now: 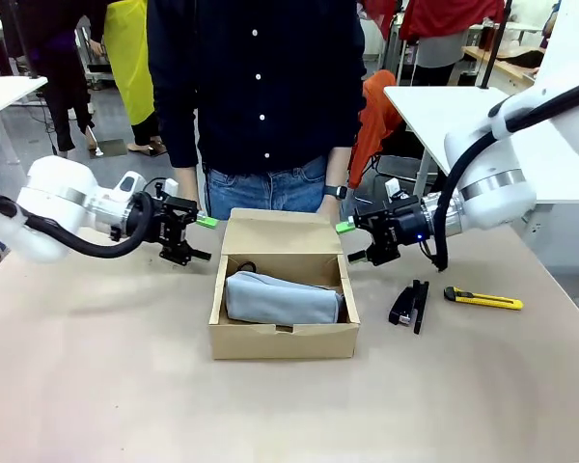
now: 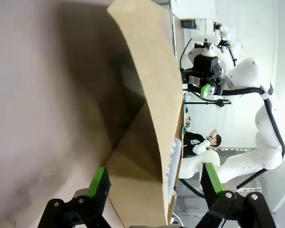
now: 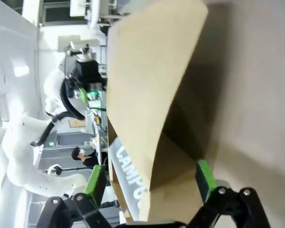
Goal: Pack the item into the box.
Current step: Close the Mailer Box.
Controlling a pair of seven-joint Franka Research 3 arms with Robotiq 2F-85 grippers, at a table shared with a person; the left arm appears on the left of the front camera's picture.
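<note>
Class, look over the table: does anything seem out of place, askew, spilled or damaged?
Nothing stands out. The light-grey fabric pouch lies inside the shallow brown cardboard box, whose lid flap stands upright, not yet closed. The black stapler and yellow utility knife lie flat beside it.

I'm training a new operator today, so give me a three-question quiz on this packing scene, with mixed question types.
1. True or false: the soft light-grey fabric pouch lies inside the plain brown cardboard box.
2. The box's hinged flap lid: A stands open, B lies shut, C is torn off?
3. Fill in: the left gripper and the right gripper both have their jaws ___.
Key: 1 true; 2 A; 3 open.
</note>
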